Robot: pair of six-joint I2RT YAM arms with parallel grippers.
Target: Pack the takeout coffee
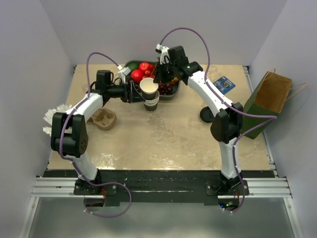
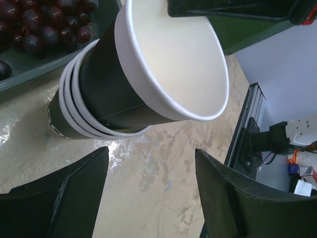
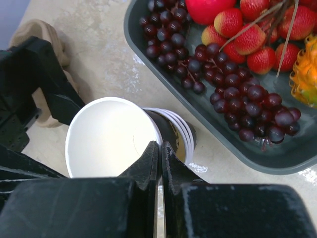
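- The right gripper (image 3: 159, 147) has its fingers pressed together on the far right rim of the top cup (image 3: 106, 139). The paper wall seems to be pinched between them.
- This top cup (image 1: 148, 85) has no lid. It is tilted and partly drawn out of the stack of paper cups (image 1: 151, 103), with its white inside open to view.
- The left wrist view shows the stack (image 2: 79, 114) as dark-walled cups with white rims, nested one in another, with the top cup (image 2: 173, 54) leaning out of them.
- The left gripper (image 2: 148, 198) is open wide with nothing between its fingers. It sits just left of the stack, and the cups lie beyond its tips.
- A black disc (image 1: 206, 115) sits on the table (image 1: 163, 139) to the right, well apart from the stack and partly behind the right arm. I cannot tell from above whether a cup stands under it, so I cannot say whether this is the takeout coffee.
- A dark tray (image 3: 132, 29) stands just beyond the stack at the far middle, holding dark grapes (image 3: 233, 94) and strawberries (image 3: 247, 39).
- A pulp cup carrier (image 1: 102, 119) lies on the left of the table, near the left arm.
- A paper bag (image 1: 270, 96) stands at the right edge.
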